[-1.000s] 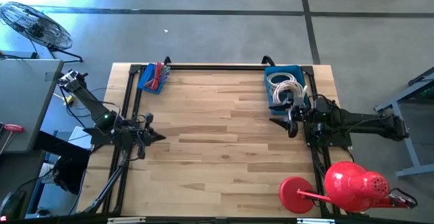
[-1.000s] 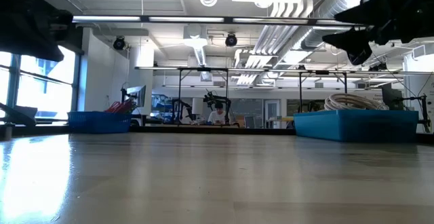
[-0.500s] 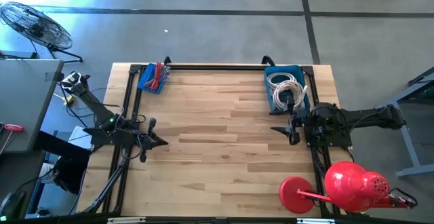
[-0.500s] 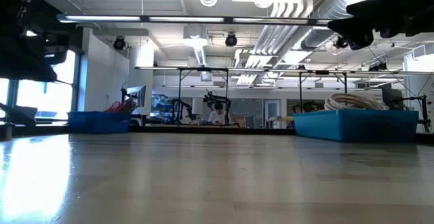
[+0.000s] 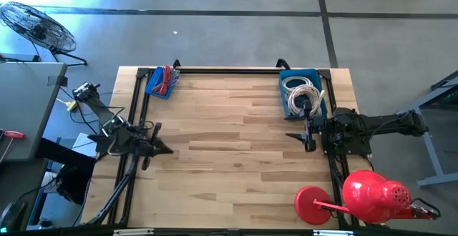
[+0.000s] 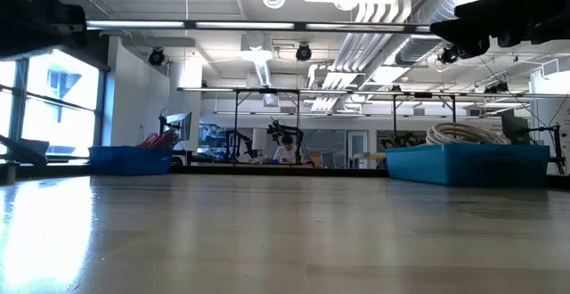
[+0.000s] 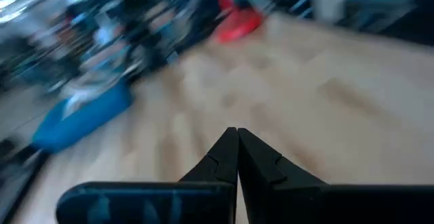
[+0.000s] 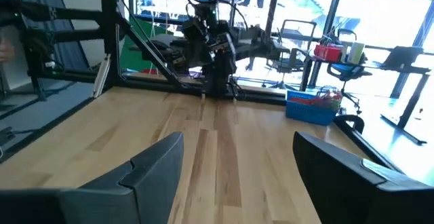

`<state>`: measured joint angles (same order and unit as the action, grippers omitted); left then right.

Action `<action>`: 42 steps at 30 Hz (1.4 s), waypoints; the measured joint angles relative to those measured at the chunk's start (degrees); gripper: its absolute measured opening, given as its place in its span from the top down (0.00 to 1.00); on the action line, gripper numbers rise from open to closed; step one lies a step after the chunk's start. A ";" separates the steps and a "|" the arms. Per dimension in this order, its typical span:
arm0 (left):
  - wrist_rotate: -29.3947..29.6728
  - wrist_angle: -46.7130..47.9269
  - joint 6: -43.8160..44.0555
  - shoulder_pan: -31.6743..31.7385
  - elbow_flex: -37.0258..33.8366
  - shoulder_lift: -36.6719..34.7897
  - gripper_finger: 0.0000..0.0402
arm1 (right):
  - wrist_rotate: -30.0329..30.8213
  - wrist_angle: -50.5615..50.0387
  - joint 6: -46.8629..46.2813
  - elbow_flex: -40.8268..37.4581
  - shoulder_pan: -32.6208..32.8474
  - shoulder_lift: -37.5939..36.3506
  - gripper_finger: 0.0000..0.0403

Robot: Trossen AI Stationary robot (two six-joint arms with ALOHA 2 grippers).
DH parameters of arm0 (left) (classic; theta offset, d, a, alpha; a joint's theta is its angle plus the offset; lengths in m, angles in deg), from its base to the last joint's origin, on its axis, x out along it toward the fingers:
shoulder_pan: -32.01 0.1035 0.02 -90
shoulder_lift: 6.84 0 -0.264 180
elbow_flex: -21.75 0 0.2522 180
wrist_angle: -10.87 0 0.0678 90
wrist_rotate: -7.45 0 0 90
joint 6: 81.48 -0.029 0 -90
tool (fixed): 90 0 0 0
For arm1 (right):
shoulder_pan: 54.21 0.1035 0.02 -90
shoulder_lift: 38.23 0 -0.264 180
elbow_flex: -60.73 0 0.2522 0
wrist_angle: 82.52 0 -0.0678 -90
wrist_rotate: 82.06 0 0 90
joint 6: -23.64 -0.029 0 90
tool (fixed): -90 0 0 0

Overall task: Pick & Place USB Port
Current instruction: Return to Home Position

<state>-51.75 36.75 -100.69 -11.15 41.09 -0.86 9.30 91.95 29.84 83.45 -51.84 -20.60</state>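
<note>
Table (image 5: 229, 157): pale wood planks with lengthwise grain, matte, framed by thin black rails (image 5: 215, 69).

Left blue bin (image 5: 152, 87): a rectangular plastic tray set at a slight angle at the far left corner. The orange USB cable (image 5: 167, 79) is bundled inside it and reads as a thin red-orange bunch. No connector detail can be resolved. From the right wrist, the same bin is seen far across the table with reddish contents.

Right blue bin (image 5: 308, 72): a deeper rectangular tray at the far right corner, holding a pale coiled cable (image 5: 299, 89) in round loops. Its near end is partly covered by the right arm. In the low view only the bin's side wall and the top of the coil are shown.

Left gripper (image 5: 164, 148): located at the left table edge. Its fingers (image 7: 227, 153) are pressed together to a dark wedge with nothing between them. Beyond them a blue shape (image 7: 81, 115) and a red shape (image 7: 237, 24) are seen, neither identifiable.

Right gripper (image 5: 292, 132): located at the right edge, just in front of the right blue bin. It is spread wide and empty, and only bare planks are seen between its flat dark fingers (image 8: 163, 157).

In the low view both arms are cut off at the top corners as dark silhouettes. A glossy red rounded object (image 5: 372, 197) sits at the near right corner; what it is cannot be told.
</note>
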 joint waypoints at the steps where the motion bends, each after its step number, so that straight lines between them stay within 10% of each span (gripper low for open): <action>1: -2.74 0.13 -0.28 0.00 0.00 -1.37 1.00 | 0.00 -0.24 0.15 0.44 0.00 0.00 0.33; 26: -24.53 -15.16 -11.01 0.00 -4.41 -5.51 1.00 | 4.64 -12.27 3.49 7.88 -0.11 0.04 0.33; 42: -23.71 -16.49 -12.15 -0.01 -4.86 -5.58 1.00 | 6.44 -17.40 -0.43 7.79 -0.11 2.06 0.33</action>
<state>-75.46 20.27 -112.85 -11.15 36.24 -6.44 15.74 74.55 29.41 91.25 -51.95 -18.54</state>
